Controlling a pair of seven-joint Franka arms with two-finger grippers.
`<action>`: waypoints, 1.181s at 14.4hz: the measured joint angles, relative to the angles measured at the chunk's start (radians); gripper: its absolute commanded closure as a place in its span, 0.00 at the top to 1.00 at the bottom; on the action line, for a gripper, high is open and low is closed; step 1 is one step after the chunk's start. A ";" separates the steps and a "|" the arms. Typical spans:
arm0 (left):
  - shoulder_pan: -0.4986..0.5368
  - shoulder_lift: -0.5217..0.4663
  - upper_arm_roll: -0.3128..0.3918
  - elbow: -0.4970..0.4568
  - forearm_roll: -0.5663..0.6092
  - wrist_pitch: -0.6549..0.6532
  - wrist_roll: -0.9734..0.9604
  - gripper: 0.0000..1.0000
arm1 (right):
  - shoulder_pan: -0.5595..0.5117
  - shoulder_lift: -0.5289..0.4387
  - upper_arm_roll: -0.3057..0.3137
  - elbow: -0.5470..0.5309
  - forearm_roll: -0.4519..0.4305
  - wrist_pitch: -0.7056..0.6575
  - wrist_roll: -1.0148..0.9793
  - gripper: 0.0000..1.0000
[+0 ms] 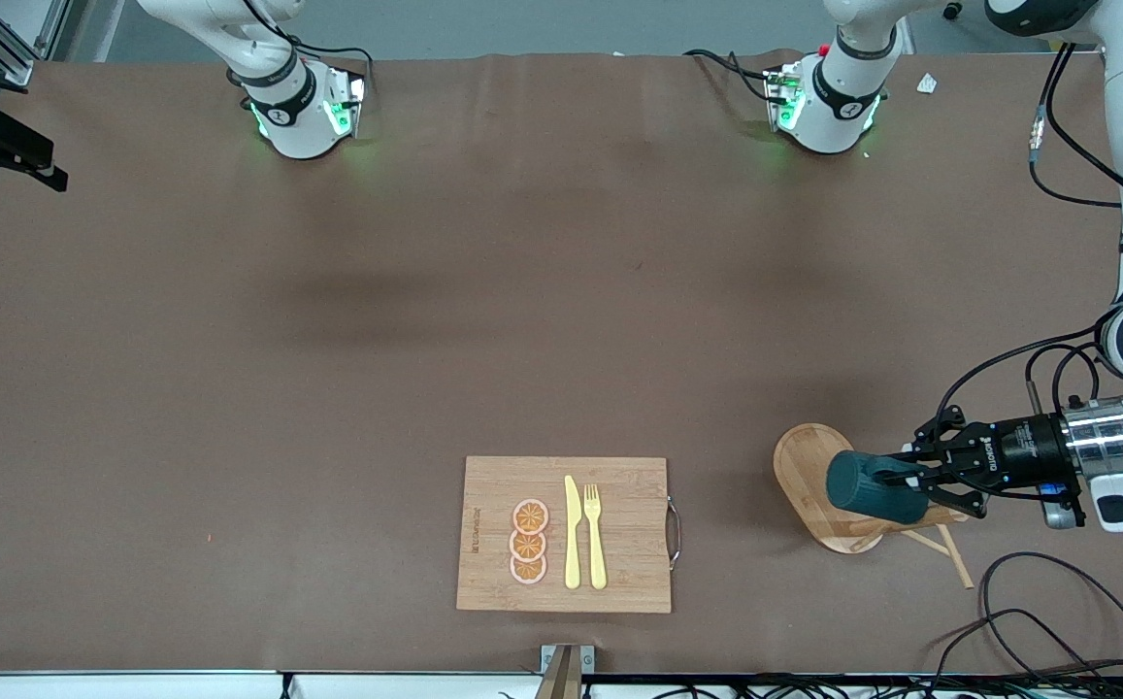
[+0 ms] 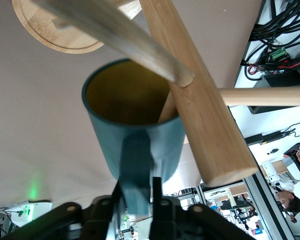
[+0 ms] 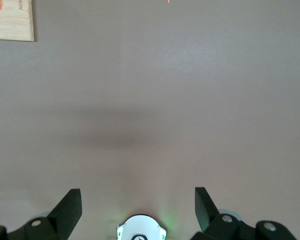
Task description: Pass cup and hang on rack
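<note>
**Cup on peg: handle-to-finger clearance governs the release**

I take the rack (image 1: 818, 476) as my landmark. My left gripper (image 1: 913, 482) hangs over its oval base, reaching in from the left arm's end of the table. The cup (image 1: 874, 487) lies on its side there, mouth pointing back toward the gripper, long axis in line with the fingers. In the left wrist view the cup's handle (image 2: 136, 175) sits between the two fingers (image 2: 106, 212), which stand narrow around it; I cannot tell whether they press it or have just let go. A peg (image 2: 166, 109) runs into the cup's mouth beside the central post (image 2: 200, 107).

I judge that the coming move is a straight retreat along that axis, away from the post, once the fingers clear the handle.

My right gripper (image 3: 138, 205) waits with its fingers spread wide, empty, well apart from the rack, over bare table.
</note>
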 measured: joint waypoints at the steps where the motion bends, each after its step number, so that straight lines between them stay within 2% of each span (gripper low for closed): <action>1: 0.000 0.000 0.000 0.001 0.000 0.001 0.000 0.76 | 0.000 0.000 0.000 0.000 0.000 0.000 0.000 1.00; 2: 0.000 0.000 -0.001 0.002 0.000 0.003 0.000 1.00 | 0.000 0.000 0.000 0.000 0.000 -0.001 0.000 1.00; 8: 0.000 -0.005 -0.007 0.022 0.000 0.004 0.003 1.00 | 0.000 0.000 0.000 0.000 0.000 -0.002 0.000 1.00; 11: -0.001 -0.051 -0.012 0.032 0.019 -0.001 0.011 1.00 | 0.000 0.000 0.000 0.000 0.000 -0.002 0.000 1.00; 13: -0.005 -0.103 -0.028 0.035 0.109 -0.024 0.015 1.00 | 0.000 0.000 0.000 0.000 0.000 -0.002 0.000 1.00; 17: -0.008 -0.206 -0.109 0.035 0.351 -0.074 0.018 1.00 | 0.000 0.000 0.000 0.000 0.000 -0.002 0.000 1.00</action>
